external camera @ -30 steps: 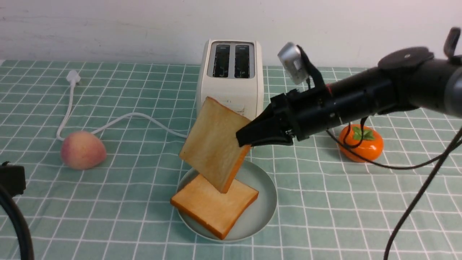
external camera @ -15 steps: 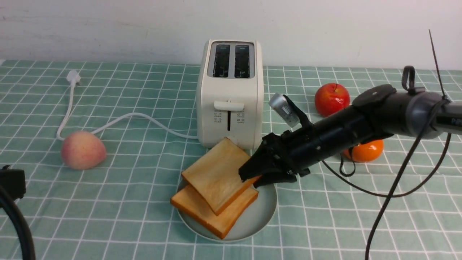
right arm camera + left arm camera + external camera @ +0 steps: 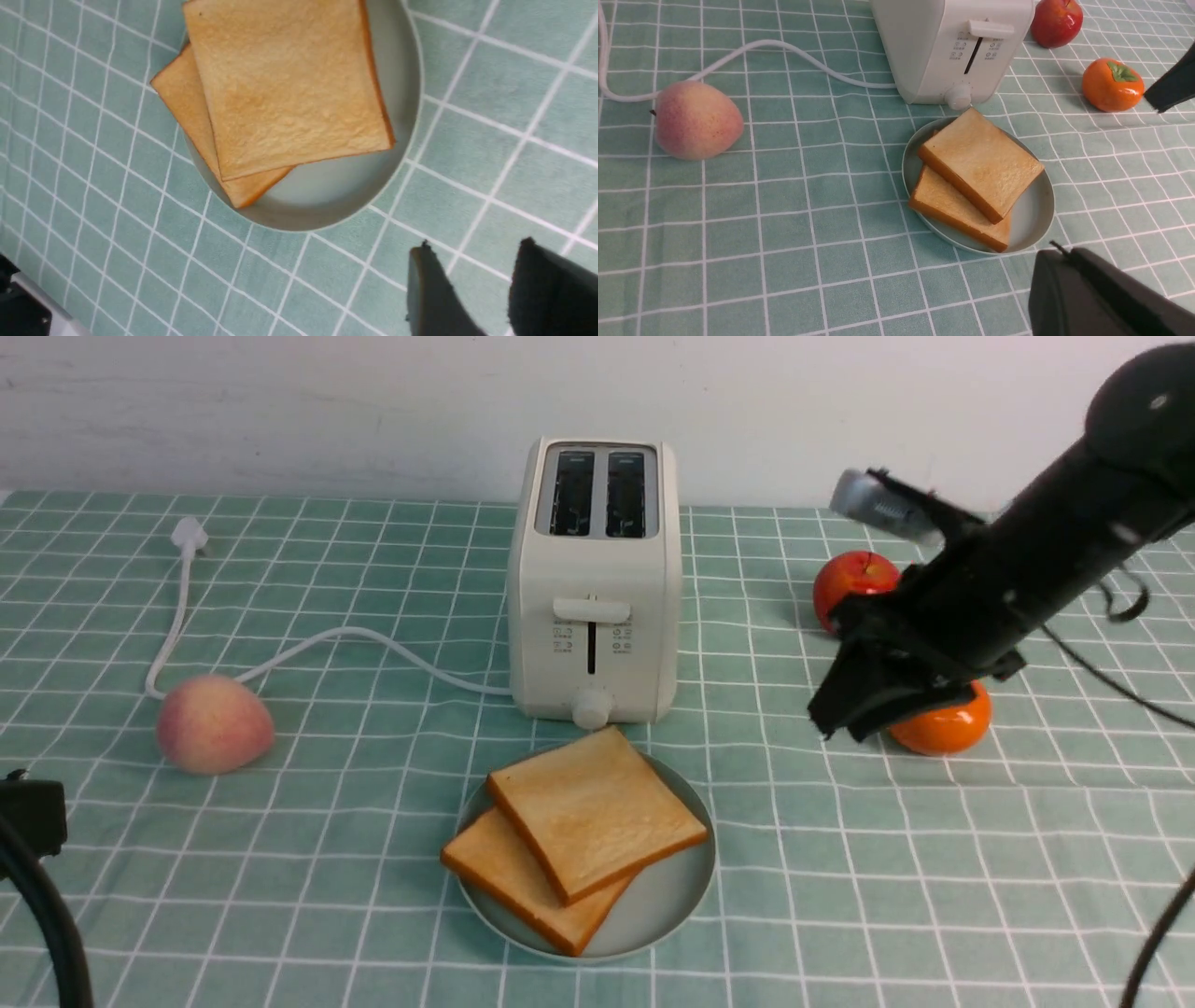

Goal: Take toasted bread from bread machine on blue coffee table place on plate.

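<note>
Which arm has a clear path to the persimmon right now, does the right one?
Probably yes: the right claw looks empty and hovers near the persimmon, with nothing visible wedged between them.

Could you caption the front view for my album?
Two toast slices overlap on a plate before the toaster.

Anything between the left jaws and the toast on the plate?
Nothing visible: only bare cloth lies between them and the toast. The peach sits off to the left, out of that path.
</note>
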Robot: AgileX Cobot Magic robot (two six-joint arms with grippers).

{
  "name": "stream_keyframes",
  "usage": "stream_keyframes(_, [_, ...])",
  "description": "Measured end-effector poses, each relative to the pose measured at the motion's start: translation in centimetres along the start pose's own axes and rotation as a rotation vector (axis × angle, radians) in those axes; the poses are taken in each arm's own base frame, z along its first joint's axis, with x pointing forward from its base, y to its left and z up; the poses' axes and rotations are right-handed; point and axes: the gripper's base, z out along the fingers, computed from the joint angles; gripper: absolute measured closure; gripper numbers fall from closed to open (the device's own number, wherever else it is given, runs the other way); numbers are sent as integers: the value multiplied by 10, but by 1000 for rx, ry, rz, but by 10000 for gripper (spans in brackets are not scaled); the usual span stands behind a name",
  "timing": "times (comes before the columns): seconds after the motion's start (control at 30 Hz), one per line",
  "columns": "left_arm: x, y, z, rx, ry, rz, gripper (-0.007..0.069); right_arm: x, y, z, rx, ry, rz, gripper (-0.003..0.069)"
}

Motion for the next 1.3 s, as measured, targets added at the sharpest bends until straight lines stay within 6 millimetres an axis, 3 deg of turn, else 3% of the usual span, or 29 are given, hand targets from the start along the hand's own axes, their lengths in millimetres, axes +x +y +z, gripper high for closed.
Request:
stream_keyframes(0.03, [0, 0, 0, 0, 0, 0, 638, 1, 1, -3, 6, -6, -2, 491])
stream_keyframes(0.1, [0, 0, 0, -2, 1, -6, 638, 13, 22, -51, 96, -114, -33, 620])
stream_keyframes(0.17, [0, 0, 0, -3, 4, -8, 638, 25, 35, -83, 161, -198, -43, 666])
stream_keyframes(0.2, [0, 0, 0, -3, 5, -8, 638, 28, 39, -90, 168, -217, -42, 671])
stream_keyframes(0.23, [1, 0, 0, -4, 13, -9, 638, 43, 50, -118, 227, -293, -41, 676])
stream_keyframes(0.27, [1, 0, 0, -4, 15, -9, 638, 43, 49, -118, 235, -294, -43, 676])
stream_keyframes(0.3, [2, 0, 0, -4, 17, -9, 638, 61, 62, -148, 296, -391, -41, 676])
stream_keyframes(0.37, [2, 1, 0, -5, 20, -10, 638, 86, 73, -176, 351, -507, -45, 671])
stream_keyframes(0.47, [5, 2, 3, -7, 31, -15, 638, 124, 84, -202, 400, -653, -54, 662])
stream_keyframes(0.57, [6, 2, 4, -9, 37, -16, 638, 170, 88, -213, 433, -813, -84, 657])
stream_keyframes(0.7, [6, 2, 4, -9, 37, -16, 638, 233, 85, -205, 431, -1088, -161, 654])
stream_keyframes(0.73, [6, 2, 4, -9, 37, -16, 638, 256, 80, -195, 422, -1189, -189, 652])
stream_keyframes(0.8, [6, 2, 4, -9, 37, -16, 638, 282, 70, -177, 407, -1307, -220, 651])
stream_keyframes(0.93, [5, 2, 4, -8, 26, -16, 638, 322, 47, -134, 370, -1472, -248, 648])
stream_keyframes(1.1, [1, 2, 4, -1, -25, -19, 638, 325, 26, -98, 373, -1443, -232, 641])
stream_keyframes(1.3, [1, 1, -1, 5, -49, -12, 638, 323, 22, -91, 378, -1408, -220, 635])
